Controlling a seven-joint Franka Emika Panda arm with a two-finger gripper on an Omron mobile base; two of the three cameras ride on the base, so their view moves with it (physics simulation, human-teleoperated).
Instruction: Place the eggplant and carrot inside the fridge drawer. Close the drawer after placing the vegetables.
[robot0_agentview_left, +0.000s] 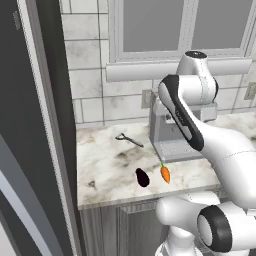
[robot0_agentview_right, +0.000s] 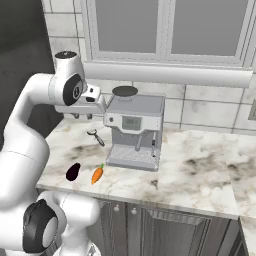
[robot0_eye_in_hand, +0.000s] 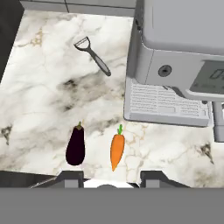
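Observation:
The eggplant (robot0_eye_in_hand: 75, 145), a glossy near-black oval, lies on the marble counter (robot0_eye_in_hand: 39, 100) near its front edge. The orange carrot (robot0_eye_in_hand: 117, 150) lies just to its right, green stem pointing toward the wall. Both also show from the base: eggplant (robot0_agentview_left: 142, 177) (robot0_agentview_right: 73, 171), carrot (robot0_agentview_left: 165, 173) (robot0_agentview_right: 97, 174). My gripper (robot0_eye_in_hand: 111, 179) (robot0_agentview_right: 81, 116) hangs high above the counter, looking down on the two vegetables, open with nothing between its fingers. The fridge drawer is out of view.
A grey coffee machine (robot0_agentview_right: 134, 132) stands on the counter right of the vegetables. A metal peeler (robot0_eye_in_hand: 93, 54) lies behind them toward the tiled wall. The tall dark fridge side (robot0_agentview_left: 30, 125) borders the counter's left end. Cabinet doors (robot0_agentview_right: 165, 230) run below.

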